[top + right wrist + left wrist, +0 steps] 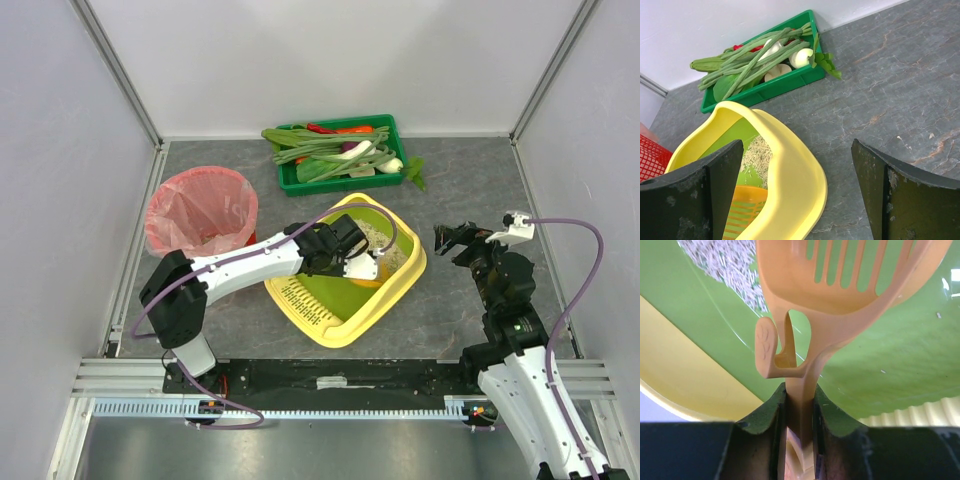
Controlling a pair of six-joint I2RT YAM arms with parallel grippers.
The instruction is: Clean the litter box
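The litter box (390, 305) sits near the middle of the grey stone-patterned worktop (470, 180), turned on a diagonal. Its slotted yellow ledge (303, 298) points toward the near left. Inside, the floor is lime green, and pale grainy litter (385, 240) is heaped against the far right end. In the left wrist view, much of the green floor (890, 355) lies bare, with only a few stray grains on it.

An orange slotted scoop (840, 285) hangs inside the box above that bare green floor, its hooked handle running back between the left end effector's fingers (767, 410). The left end effector (350, 262) is pressed onto the handle from both sides, pinching it, and the left arm reaches over the box's far-left rim.

The right end effector (455, 240) hovers over bare worktop just to the right of the box, apart from it. Its dark fingers (715, 185) are spread wide with nothing between them. From its wrist camera, the yellow rim (795, 170), the litter (757, 155) and part of the scoop (742, 212) show in the gap.

Beyond the box, against the back wall, stands a dark green crate (335, 186) piled with vegetables. To the left is a red bin (160, 225) lined with a pink bag.
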